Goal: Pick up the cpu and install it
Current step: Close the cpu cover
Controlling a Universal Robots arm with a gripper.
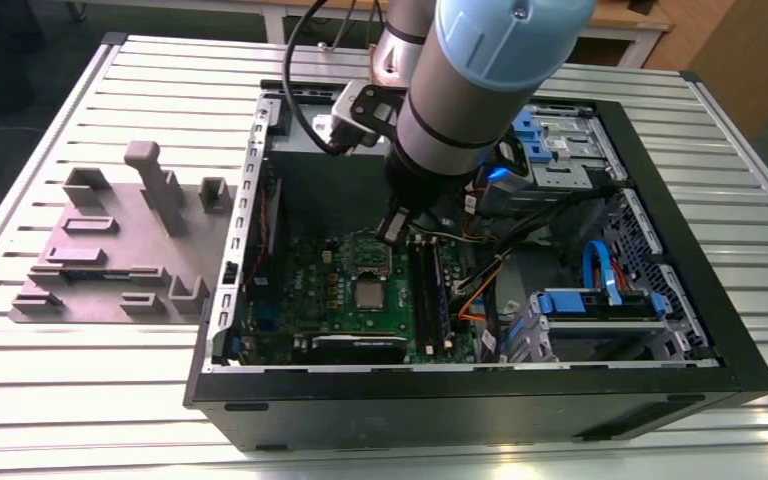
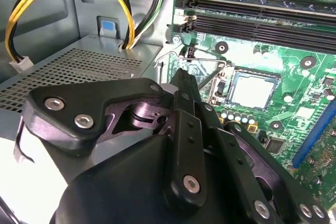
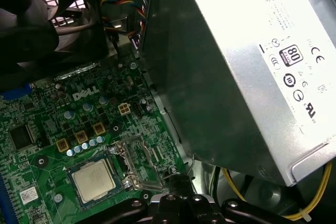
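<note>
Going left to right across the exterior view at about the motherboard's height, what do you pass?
Grey fixture block → computer case's left wall → cpu → memory slots → orange cables → blue drive bracket.

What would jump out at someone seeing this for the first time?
A thick blue-grey arm reaches down into an open computer case on the slatted table. Its gripper is low over the green board, close to the silvery cpu set in it.
</note>
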